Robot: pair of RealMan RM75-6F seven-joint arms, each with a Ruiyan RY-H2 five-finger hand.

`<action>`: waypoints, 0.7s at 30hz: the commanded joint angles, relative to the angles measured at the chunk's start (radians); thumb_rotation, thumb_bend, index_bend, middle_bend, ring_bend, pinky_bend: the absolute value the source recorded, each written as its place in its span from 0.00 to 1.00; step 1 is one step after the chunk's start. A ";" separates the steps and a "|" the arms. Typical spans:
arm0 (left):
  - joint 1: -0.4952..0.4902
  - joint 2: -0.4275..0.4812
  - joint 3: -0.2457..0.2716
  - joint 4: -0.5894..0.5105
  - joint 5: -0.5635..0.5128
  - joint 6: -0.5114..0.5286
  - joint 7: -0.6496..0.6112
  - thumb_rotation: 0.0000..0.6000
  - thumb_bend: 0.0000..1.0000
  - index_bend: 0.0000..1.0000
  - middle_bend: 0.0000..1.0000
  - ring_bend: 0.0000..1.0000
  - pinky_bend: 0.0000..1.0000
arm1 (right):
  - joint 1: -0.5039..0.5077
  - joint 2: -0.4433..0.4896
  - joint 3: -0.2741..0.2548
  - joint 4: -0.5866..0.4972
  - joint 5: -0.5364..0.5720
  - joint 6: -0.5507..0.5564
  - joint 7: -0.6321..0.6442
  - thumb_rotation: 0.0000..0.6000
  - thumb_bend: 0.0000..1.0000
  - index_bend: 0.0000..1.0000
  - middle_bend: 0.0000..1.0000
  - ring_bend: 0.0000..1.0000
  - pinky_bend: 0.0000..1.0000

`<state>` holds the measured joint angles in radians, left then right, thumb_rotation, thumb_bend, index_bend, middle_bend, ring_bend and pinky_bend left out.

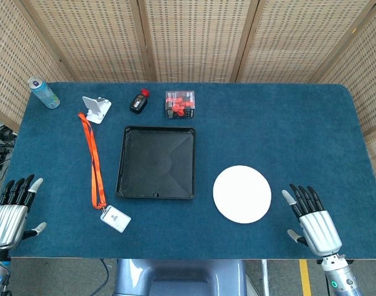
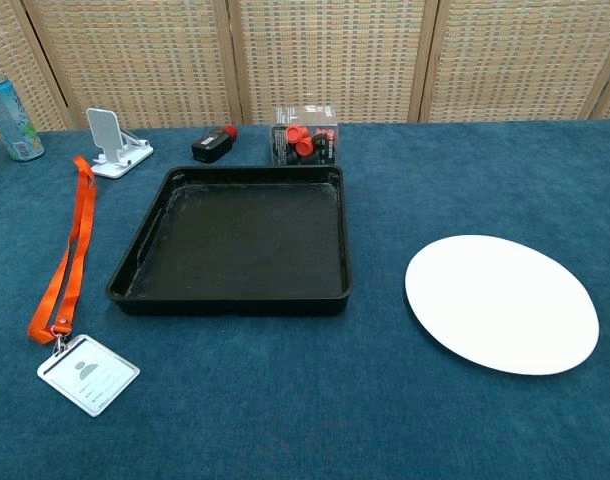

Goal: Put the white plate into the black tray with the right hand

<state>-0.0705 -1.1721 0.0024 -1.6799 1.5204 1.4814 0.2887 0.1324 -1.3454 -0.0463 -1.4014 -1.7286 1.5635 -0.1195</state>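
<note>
White plate [image 2: 501, 303] lies beside black tray [image 2: 235, 240], right robot hand [image 1: 312, 217] spread, seemingly empty, unseen from chest.

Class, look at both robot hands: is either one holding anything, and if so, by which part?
Nothing is held. The left hand and right hand are open, apart from the white plate.

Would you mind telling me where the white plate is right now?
The white plate lies flat on the blue table, right of the black tray and apart from it, just ahead-left of the open right hand.
</note>
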 commanded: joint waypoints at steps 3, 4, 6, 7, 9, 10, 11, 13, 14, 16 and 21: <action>-0.001 0.001 -0.002 0.000 -0.003 -0.001 0.000 1.00 0.02 0.00 0.00 0.00 0.00 | 0.000 -0.007 0.002 0.010 -0.005 0.003 0.006 1.00 0.17 0.08 0.00 0.00 0.00; 0.000 0.001 -0.002 -0.001 -0.003 0.000 -0.001 1.00 0.02 0.00 0.00 0.00 0.00 | 0.000 -0.008 0.002 0.012 -0.006 0.004 0.008 1.00 0.17 0.09 0.00 0.00 0.00; 0.000 0.003 -0.003 -0.003 -0.004 0.002 -0.003 1.00 0.03 0.00 0.00 0.00 0.00 | -0.001 -0.012 0.003 0.019 -0.009 0.008 0.011 1.00 0.17 0.11 0.00 0.00 0.00; 0.001 0.003 -0.003 -0.004 -0.004 0.002 -0.003 1.00 0.03 0.00 0.00 0.00 0.00 | -0.001 -0.013 0.003 0.021 -0.010 0.009 0.012 1.00 0.17 0.12 0.00 0.00 0.00; 0.001 0.004 -0.003 -0.006 -0.002 0.004 -0.002 1.00 0.03 0.00 0.00 0.00 0.00 | -0.002 -0.016 0.004 0.024 -0.014 0.014 0.017 1.00 0.17 0.14 0.00 0.00 0.00; 0.001 0.004 -0.002 -0.006 0.000 0.004 -0.001 1.00 0.03 0.00 0.00 0.00 0.00 | -0.002 -0.017 0.005 0.025 -0.016 0.017 0.018 1.00 0.17 0.15 0.00 0.00 0.00; 0.000 0.004 -0.002 -0.006 0.000 0.003 0.000 1.00 0.03 0.00 0.00 0.00 0.00 | -0.002 -0.018 0.006 0.026 -0.019 0.020 0.020 1.00 0.17 0.16 0.00 0.00 0.00; 0.000 0.003 0.000 -0.005 0.001 0.001 0.001 1.00 0.03 0.00 0.00 0.00 0.00 | -0.002 -0.022 0.007 0.030 -0.024 0.027 0.025 1.00 0.17 0.17 0.00 0.00 0.00; 0.000 0.002 0.000 -0.004 0.000 -0.001 0.001 1.00 0.02 0.00 0.00 0.00 0.00 | -0.002 -0.025 0.007 0.033 -0.026 0.029 0.029 1.00 0.17 0.17 0.00 0.00 0.00; -0.001 0.002 0.000 -0.003 -0.002 -0.002 -0.001 1.00 0.03 0.00 0.00 0.00 0.00 | -0.002 -0.030 0.006 0.037 -0.029 0.029 0.031 1.00 0.17 0.18 0.00 0.00 0.00; -0.001 0.001 -0.002 -0.002 -0.004 -0.003 -0.002 1.00 0.03 0.00 0.00 0.00 0.00 | 0.000 -0.047 0.002 0.046 -0.040 0.027 0.027 1.00 0.17 0.19 0.00 0.00 0.00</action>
<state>-0.0719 -1.1711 0.0009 -1.6819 1.5169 1.4780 0.2864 0.1314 -1.3890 -0.0432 -1.3576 -1.7672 1.5926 -0.0912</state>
